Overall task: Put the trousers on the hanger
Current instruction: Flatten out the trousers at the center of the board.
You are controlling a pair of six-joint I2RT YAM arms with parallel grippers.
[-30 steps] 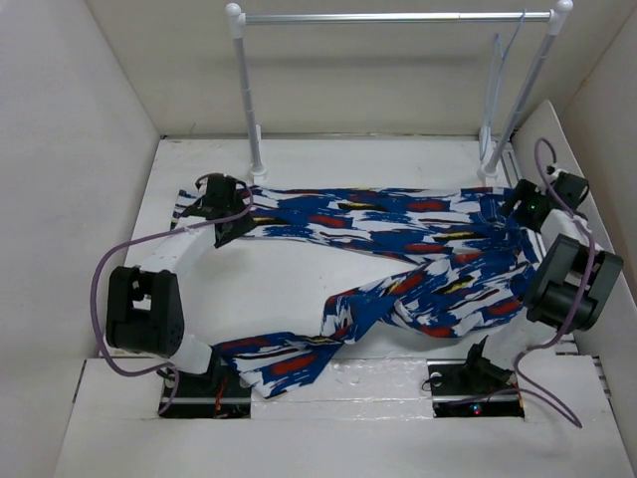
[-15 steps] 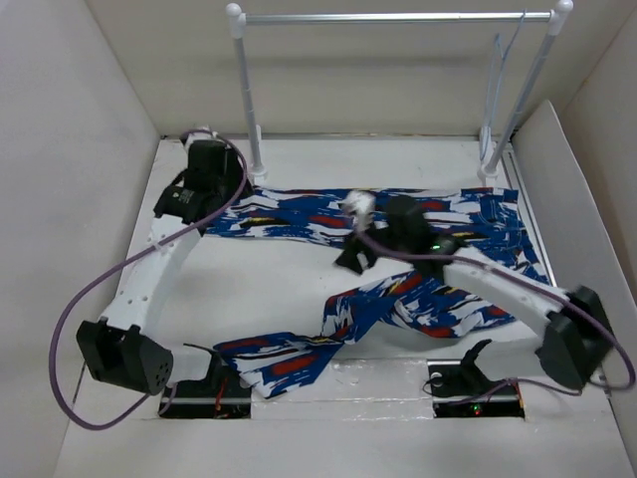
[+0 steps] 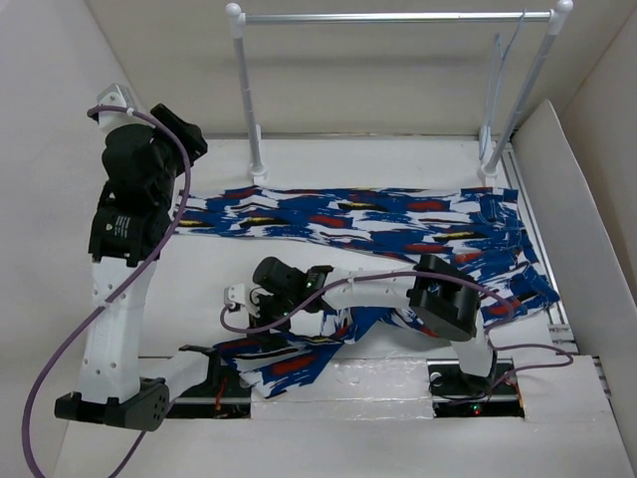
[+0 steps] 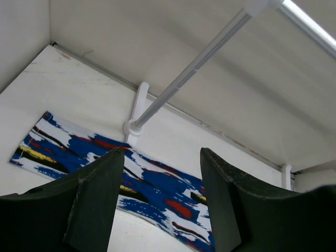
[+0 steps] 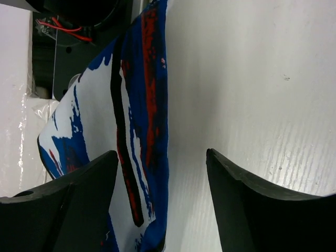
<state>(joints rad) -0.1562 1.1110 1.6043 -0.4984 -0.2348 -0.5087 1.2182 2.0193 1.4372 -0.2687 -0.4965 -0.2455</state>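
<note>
The trousers (image 3: 398,214) lie on the table, one leg stretched flat along the back, the other folded toward the front left (image 3: 289,360). The hanger (image 3: 501,60) hangs from the rail at the far right, apart from both arms. My left gripper (image 3: 184,139) is raised high above the far leg's left end, open and empty; in the left wrist view this gripper (image 4: 161,157) frames that leg (image 4: 157,184) far below. My right gripper (image 3: 261,304) hovers low beside the near leg, open with nothing in it; in its wrist view the gripper (image 5: 163,155) has the leg's edge (image 5: 142,105) just inside its left finger.
A white-posted rail rack (image 3: 398,17) stands across the back, its left post base (image 4: 134,126) just behind the far leg. White walls box in the table on the left, back and right. The left arm's base (image 5: 79,21) sits beyond the near leg's end.
The left arm moved away from the far leg's end and rose up to the left. The right arm swung from the waist at the right across to the near leg.
</note>
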